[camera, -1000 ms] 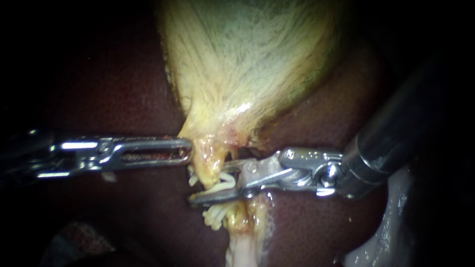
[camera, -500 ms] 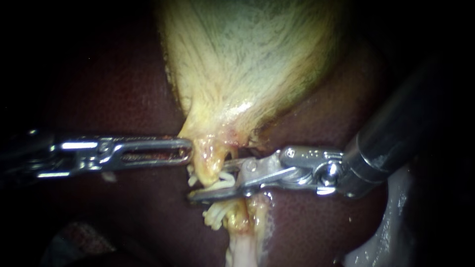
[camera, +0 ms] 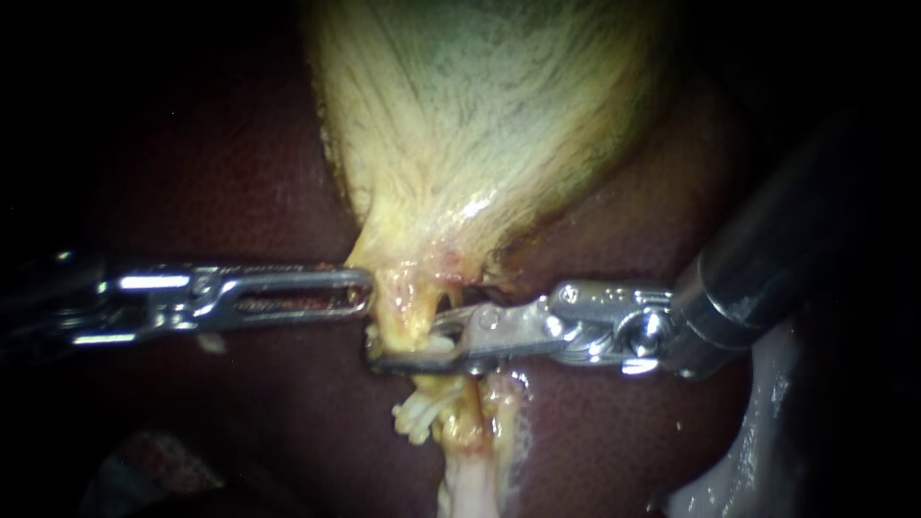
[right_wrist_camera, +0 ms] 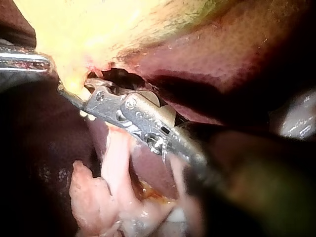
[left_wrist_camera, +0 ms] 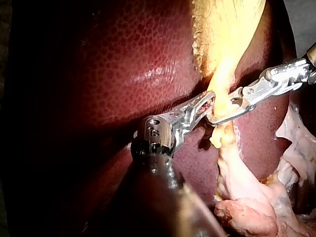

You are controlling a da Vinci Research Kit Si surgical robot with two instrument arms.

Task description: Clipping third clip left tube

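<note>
Tube (camera: pixel 467 477) runs down from the gallbladder (camera: pixel 480 125) neck over the liver (camera: pixel 240 173), and my right instrument (camera: pixel 384 360) crosses it just under that neck. Its jaws are squeezed nearly together on an upper clip (camera: pixel 434 342), judged to be closing it around the tube. My left instrument (camera: pixel 363 293) pinches the neck from the other side, apparently to hold the tube taut and exposed. Count: two instruments and one tube. I see three white clips, the one in the jaws and two lower clips (camera: pixel 417 417) already on the tube.
</note>
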